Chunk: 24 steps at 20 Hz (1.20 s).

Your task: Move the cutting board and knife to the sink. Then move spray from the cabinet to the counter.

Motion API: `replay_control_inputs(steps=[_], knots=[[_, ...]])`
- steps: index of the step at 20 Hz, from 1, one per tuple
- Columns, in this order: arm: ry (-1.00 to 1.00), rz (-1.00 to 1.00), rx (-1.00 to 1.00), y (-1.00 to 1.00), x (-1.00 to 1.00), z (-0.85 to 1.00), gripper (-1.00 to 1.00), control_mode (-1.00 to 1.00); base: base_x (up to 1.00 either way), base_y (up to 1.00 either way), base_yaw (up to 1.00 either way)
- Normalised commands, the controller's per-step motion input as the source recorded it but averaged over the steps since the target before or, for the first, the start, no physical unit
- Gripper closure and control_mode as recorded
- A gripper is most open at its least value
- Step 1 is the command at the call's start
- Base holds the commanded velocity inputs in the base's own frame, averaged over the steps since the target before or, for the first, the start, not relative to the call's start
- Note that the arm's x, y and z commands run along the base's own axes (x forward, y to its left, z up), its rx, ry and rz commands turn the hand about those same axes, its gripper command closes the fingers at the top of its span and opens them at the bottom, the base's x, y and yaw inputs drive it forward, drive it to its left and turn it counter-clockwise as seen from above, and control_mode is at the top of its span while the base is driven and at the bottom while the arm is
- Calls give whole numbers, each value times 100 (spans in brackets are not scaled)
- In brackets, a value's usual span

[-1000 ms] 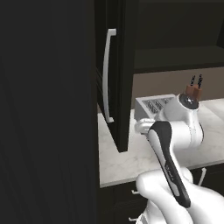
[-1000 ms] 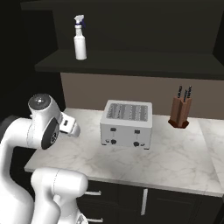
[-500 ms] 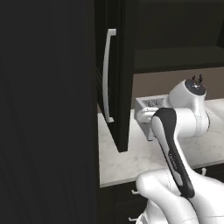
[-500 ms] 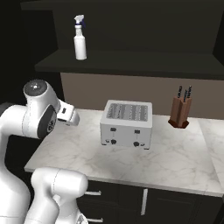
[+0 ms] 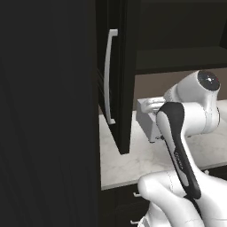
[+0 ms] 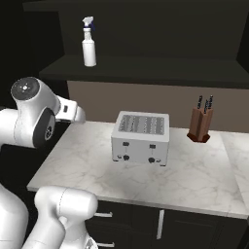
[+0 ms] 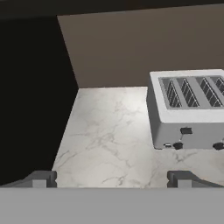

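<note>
Gripper [image 7: 111, 178], fingers spread and empty, faced the counter [image 7: 109, 135]; it should rise squarely toward the spray [image 6: 89, 43].

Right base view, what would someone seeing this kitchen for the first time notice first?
Probably the silver toaster in the middle of the marble counter, with the knife block behind it to the right. Next, the white spray standing upright on the dark cabinet shelf above. The white arm rises at the lower left, its open gripper looking down over the counter's bare left part.
</note>
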Motion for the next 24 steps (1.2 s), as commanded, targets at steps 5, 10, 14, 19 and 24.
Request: replay_control_inputs(steps=[5,10,14,19,24], knots=[[-16,0,-5,0,0,52,-100,-100,0,0,0],[-16,0,-4,0,0,46,-100,-100,0,0,0],[-9,0,-1,0,0,49,-100,-100,0,0,0],[-1,0,0,0,1,49,-100,-100,0,0,0],[0,0,4,0,0,54,-100,-100,0,0,0]])
